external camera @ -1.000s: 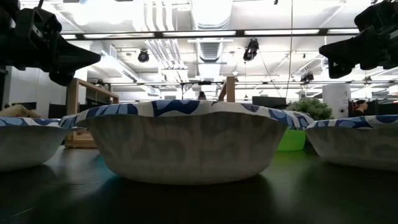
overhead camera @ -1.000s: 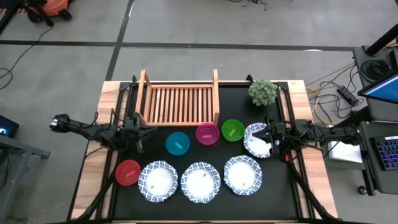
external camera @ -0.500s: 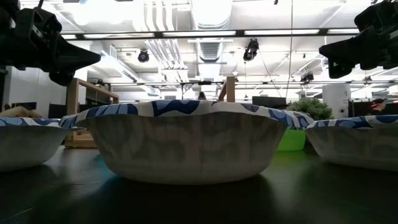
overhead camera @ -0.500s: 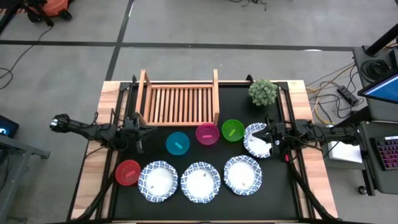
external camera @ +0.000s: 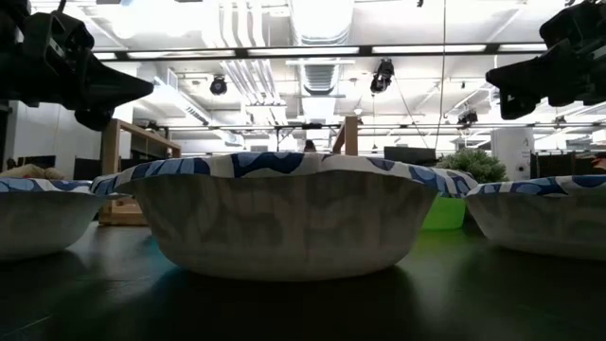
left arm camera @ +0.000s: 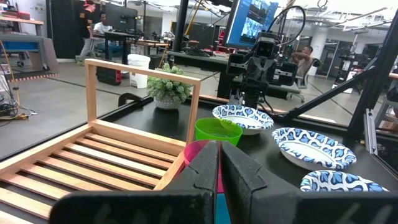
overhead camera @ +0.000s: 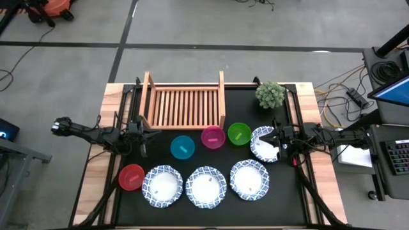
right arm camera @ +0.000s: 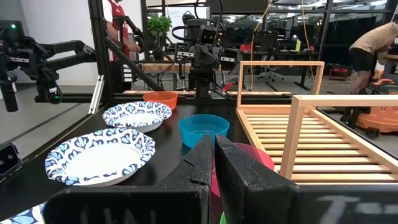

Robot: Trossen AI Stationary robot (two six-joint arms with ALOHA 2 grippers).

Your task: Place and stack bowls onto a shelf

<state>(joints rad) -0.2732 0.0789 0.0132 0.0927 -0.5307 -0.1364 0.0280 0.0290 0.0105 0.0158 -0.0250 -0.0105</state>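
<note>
Left gripper [overhead camera: 142, 135] hangs by the table's left edge, fingers together on nothing; right gripper [overhead camera: 276, 142] likewise pressed together, over the fourth wide white bowl with blue patterned rim [overhead camera: 264, 143]. We find the light wooden slatted shelf [overhead camera: 185, 105] bare at the back. Red [overhead camera: 131, 177], blue [overhead camera: 182, 147], pink [overhead camera: 213, 137] and green [overhead camera: 239, 133] small plastic bowls sit in front of it, three more patterned bowls [overhead camera: 206, 186] nearest. We judge all bowls light, thin-walled, slick; pinch the rim, gently

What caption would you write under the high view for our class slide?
Eight bowls wait on the black table before an empty wooden shelf; left gripper and right gripper flank them.
</note>
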